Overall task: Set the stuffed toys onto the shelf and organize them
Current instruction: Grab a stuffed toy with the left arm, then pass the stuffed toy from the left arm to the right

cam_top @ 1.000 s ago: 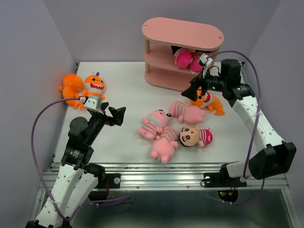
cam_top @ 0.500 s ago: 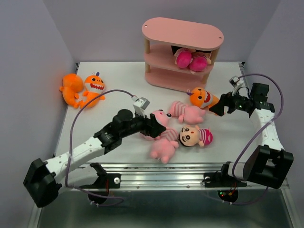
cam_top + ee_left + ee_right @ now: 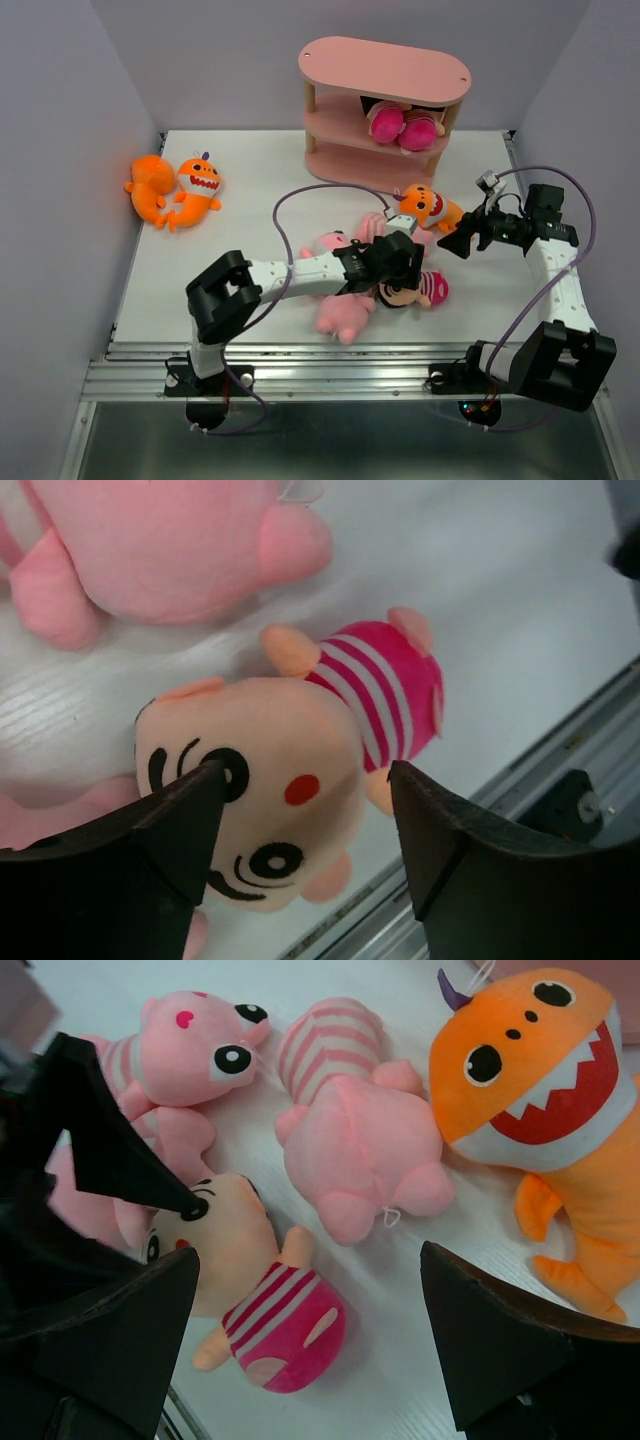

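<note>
status of left gripper [image 3: 398, 266]: extended across the white table [image 3: 250, 170] and set over the black-haired doll [image 3: 290, 730], which lies face up near the front edge, right of centre. jaws stand wide apart and straddle the doll's head, one finger [image 3: 170, 820] at the eye side and the other at the far cheek. whether either pad presses the plush cannot be told. the doll rests on the table surface. right gripper [image 3: 456, 238]: jaws spread wide, nothing between them, hanging above the table just right of an orange monster [image 3: 530, 1090] that lies face up near the shelf foot. between that monster and the doll lies a striped pig [image 3: 350, 1140], face down. a second pig [image 3: 195, 1055] lies beside it with its face showing. a third pig [image 3: 345, 312] lies nearer the front edge, touching the doll's head side. two further orange monsters [image 3: 175, 188] lie together at the far left edge, well apart from the rest. pink shelf [image 3: 385, 68] stands at the back, right of centre. two magenta-clad dolls [image 3: 400, 125] lie side by side on its middle tier, toward the right end.
</note>
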`<state>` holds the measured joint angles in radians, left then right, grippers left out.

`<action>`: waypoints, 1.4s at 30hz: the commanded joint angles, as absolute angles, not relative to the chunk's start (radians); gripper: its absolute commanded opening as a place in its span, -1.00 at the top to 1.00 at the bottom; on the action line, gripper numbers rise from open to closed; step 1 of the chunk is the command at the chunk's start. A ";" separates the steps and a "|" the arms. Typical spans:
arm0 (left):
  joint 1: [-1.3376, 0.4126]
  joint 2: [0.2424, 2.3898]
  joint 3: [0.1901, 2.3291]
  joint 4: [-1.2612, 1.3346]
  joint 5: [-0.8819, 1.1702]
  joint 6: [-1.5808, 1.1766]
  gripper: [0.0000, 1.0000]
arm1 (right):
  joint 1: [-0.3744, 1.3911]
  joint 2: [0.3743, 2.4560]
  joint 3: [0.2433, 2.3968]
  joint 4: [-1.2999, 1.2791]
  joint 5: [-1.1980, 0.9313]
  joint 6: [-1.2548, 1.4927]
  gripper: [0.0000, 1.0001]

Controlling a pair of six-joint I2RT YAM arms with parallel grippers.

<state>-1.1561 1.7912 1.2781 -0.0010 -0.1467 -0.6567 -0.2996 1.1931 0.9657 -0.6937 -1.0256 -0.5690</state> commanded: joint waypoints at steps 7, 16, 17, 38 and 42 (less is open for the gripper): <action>-1.178 1.914 1.410 -0.227 -0.288 -0.695 -0.16 | -0.296 1.126 0.966 -0.727 -1.077 -0.633 -0.94; -1.204 1.824 1.313 -0.085 -0.225 -0.582 1.00 | -0.296 1.158 0.999 -0.906 -1.137 -0.874 -0.93; -1.210 1.801 1.309 -0.081 -0.227 -0.553 1.00 | -0.296 1.161 1.011 -0.945 -1.140 -0.929 -0.93; -1.285 1.424 1.212 -0.164 -0.132 0.203 1.00 | 0.080 1.236 1.224 -1.387 -1.127 -1.235 -0.88; -1.287 1.370 1.184 -0.111 -0.094 0.189 1.00 | 0.118 1.262 1.216 -1.374 -1.158 -1.232 -0.84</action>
